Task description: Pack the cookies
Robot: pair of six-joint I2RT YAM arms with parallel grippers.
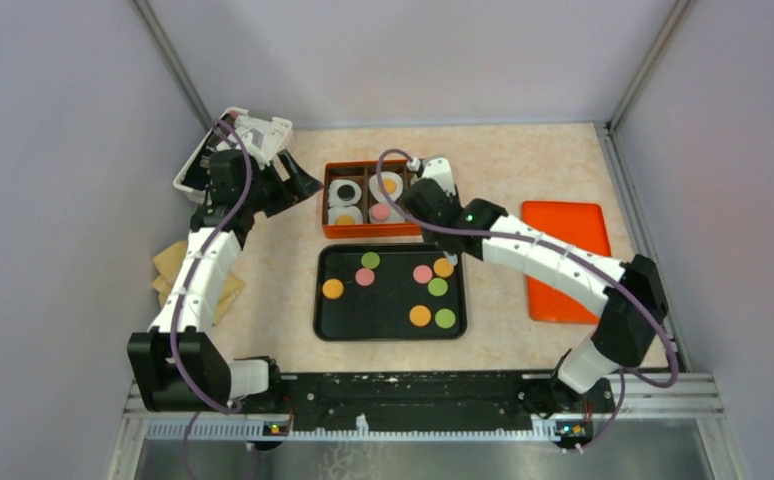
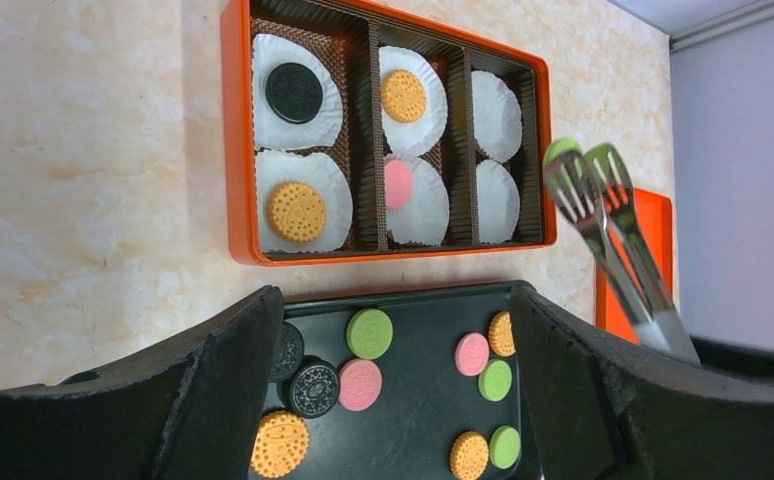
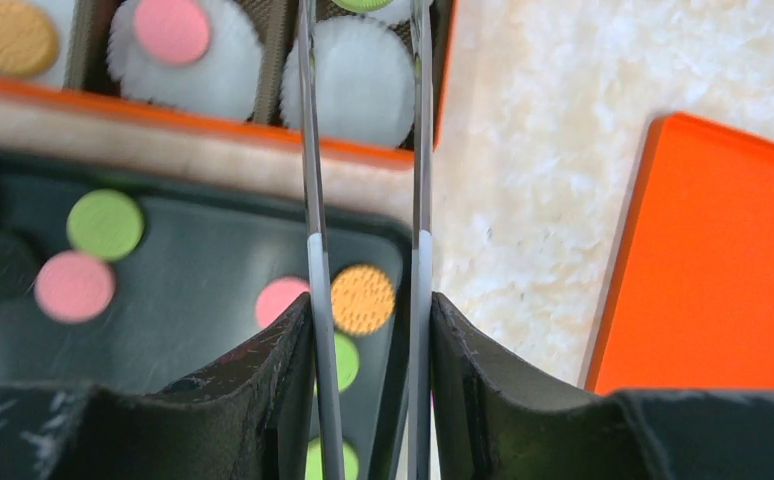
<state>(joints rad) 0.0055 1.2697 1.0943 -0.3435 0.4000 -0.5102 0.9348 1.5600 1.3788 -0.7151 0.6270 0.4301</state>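
The right claw [image 3: 368,320]: partly closed, pinching the handles of metal tongs [image 3: 418,150], with no slack visible against the blades. Ahead of the claw, at the tong tips, a green cookie [image 2: 561,150] held clear above the orange box [image 2: 235,150], over its end column, with two white liners [image 2: 498,115] empty there; not possible to tell which of the two. Further to the claw's left in the same box, four cookies [image 2: 294,92] already seated on liners: black, two orange, one pink. Directly beneath the claw, the black tray [image 1: 383,300] with the loose cookies [image 1: 423,274] in orange, green, pink and black. To the claw's right, an orange lid [image 1: 563,260], well apart. Across the box on the claw's left, the left claw [image 2: 395,300], spread wide and holding nothing. Step in hand judged as placement of the green cookie. Recommended: centre the tips over one empty liner, keep the cookie level, lower until just above the paper, then ease the pinch slowly so as to drop it flat. Avoid clipping the divider [image 2: 460,130] or dragging the liner on withdrawal; lift straight up. Keep the left claw clear of the tongs' path.
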